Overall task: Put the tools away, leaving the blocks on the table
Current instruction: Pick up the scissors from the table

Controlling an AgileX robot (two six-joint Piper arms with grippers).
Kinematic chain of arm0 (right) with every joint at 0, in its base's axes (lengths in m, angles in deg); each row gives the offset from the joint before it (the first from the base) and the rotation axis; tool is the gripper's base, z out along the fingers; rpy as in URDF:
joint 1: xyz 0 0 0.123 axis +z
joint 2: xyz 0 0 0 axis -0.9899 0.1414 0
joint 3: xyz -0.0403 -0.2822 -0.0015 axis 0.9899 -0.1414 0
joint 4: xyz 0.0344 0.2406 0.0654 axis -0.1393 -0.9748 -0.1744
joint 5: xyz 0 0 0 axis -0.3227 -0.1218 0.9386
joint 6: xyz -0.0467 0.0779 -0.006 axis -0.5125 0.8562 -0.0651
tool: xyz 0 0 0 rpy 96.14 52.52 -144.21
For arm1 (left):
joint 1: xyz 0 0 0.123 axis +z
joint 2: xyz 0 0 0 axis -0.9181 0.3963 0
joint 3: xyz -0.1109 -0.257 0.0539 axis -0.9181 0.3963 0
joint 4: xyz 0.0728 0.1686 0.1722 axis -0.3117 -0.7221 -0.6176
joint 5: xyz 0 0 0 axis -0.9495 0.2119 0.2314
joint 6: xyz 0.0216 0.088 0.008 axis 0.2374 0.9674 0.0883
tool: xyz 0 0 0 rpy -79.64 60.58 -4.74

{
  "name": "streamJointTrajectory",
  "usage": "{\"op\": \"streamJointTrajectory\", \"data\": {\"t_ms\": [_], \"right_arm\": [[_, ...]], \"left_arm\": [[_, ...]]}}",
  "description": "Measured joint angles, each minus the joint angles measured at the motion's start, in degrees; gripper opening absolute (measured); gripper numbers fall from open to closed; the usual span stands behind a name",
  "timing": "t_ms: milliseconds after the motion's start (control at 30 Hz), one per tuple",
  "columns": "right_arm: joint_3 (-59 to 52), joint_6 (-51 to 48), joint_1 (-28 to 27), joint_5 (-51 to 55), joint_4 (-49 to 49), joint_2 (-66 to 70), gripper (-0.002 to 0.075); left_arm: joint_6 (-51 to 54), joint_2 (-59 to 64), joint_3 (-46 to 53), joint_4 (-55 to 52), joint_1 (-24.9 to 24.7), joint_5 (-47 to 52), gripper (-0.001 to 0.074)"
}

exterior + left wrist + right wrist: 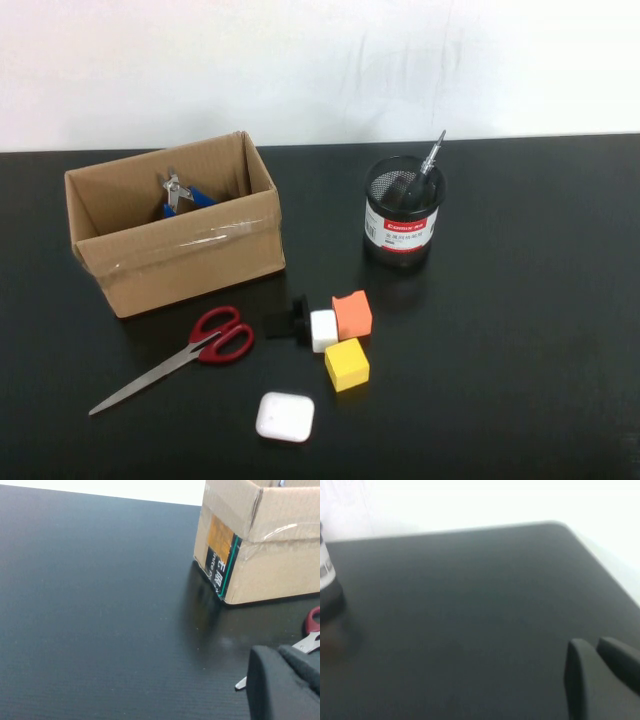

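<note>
Red-handled scissors [190, 350] lie flat on the black table [520, 330], in front of the cardboard box [180, 250]. Blue-handled pliers [180, 195] rest inside that box. A slim black screwdriver [425, 175] stands in the black mesh cup [402, 215]. The white block [323, 330], orange block [352, 314] and yellow block [347, 364] sit clustered at the table's middle. Neither arm shows in the high view. My left gripper [277, 652] is shut and empty, well above the table by the scissors' blade [307, 643]. My right gripper [592, 647] is shut and empty over bare table, away from the cup [327, 580].
A flat white rounded case [285, 416] lies near the front edge. A small black knobbed object [288, 322] touches the white block's left side. In the left wrist view the box's corner [225, 575] stands just beyond the scissors.
</note>
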State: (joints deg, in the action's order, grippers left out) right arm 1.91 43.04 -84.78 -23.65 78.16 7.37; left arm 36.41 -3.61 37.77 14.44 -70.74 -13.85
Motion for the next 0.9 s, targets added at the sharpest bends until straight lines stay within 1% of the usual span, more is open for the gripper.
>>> {"op": "streamJointTrajectory", "data": {"t_ms": [167, 333, 900], "right_arm": [[-0.3, -6.4, -0.2, 3.6, -2.0, 0.0, -0.0006], [-0.3, -10.8, -0.2, 4.2, -2.6, 0.0, -0.0006], [-0.3, -11.8, -0.2, 4.2, -2.8, 0.0, -0.0006]], "left_arm": [[0.0, 0.0, 0.0, 0.0, 0.0, 0.0, -0.0004], [0.0, 0.0, 0.0, 0.0, 0.0, 0.0, -0.0004], [0.0, 0.0, 0.0, 0.0, 0.0, 0.0, -0.0004]]}}
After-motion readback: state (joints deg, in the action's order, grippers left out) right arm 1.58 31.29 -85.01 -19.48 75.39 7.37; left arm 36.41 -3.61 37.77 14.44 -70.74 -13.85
